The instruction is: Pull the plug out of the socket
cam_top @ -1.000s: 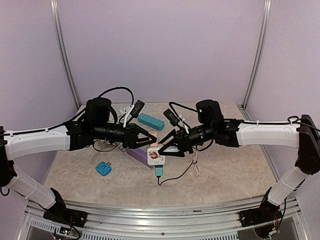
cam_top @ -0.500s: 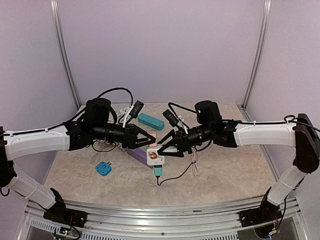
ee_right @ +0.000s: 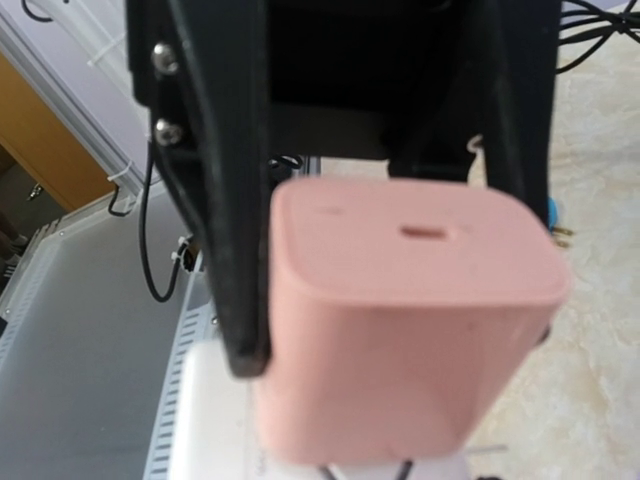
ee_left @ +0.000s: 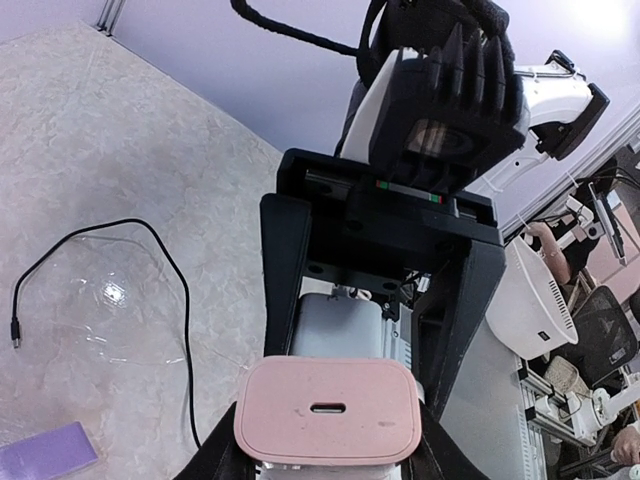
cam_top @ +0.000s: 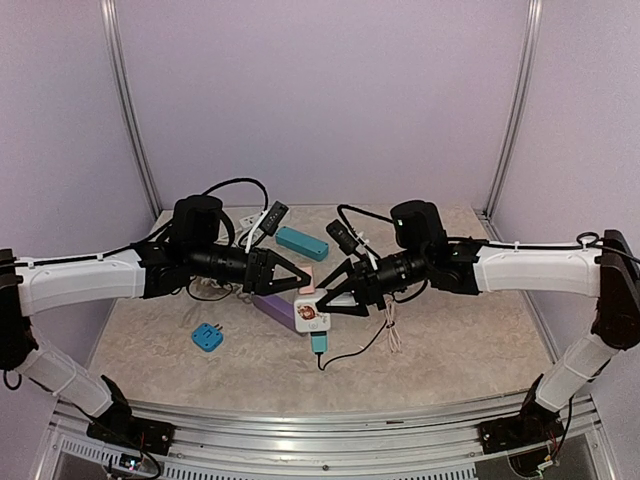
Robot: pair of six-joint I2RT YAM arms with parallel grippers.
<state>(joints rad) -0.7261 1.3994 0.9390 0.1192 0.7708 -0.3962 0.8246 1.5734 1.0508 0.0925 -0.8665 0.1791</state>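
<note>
Centrally, above the table (cam_top: 450,340), one pink plug (cam_top: 308,278) was seated in a white socket (cam_top: 312,313). Left gripper (cam_top: 296,277) was closed on the plug; right gripper (cam_top: 332,297) was clamped on the socket. Adjacent: purple block (cam_top: 276,310), teal box (cam_top: 301,242), blue adapter (cam_top: 207,338).

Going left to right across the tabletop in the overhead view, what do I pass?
blue adapter → purple block → pink plug between the left tool and right tool → loose white wires.
</note>
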